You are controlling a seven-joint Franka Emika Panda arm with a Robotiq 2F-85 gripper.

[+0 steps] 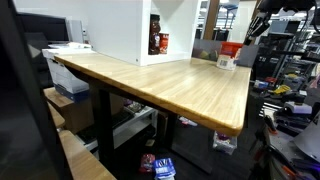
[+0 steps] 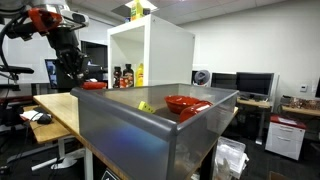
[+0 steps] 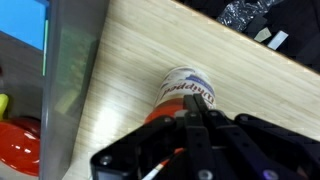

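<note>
In the wrist view your pincer point(image 3: 192, 128) is pressed together over the orange end of the white-labelled cylindrical container point(image 3: 187, 90), which lies on the light wooden surface point(image 3: 130, 55) just beside the grey plastic bin point(image 3: 70, 95). I judge this the grasping step. Confirm a true hold before lifting, since the contact itself is hidden. In an exterior view the container point(image 1: 226, 62) is tiny, near the surface's far corner. In an exterior view the bin point(image 2: 150, 125) hides its lower part.

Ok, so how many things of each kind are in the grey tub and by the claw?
Red bowls: 2
Small yellow thing: 1
Labelled can by the claw: 1
Total: 4
</note>
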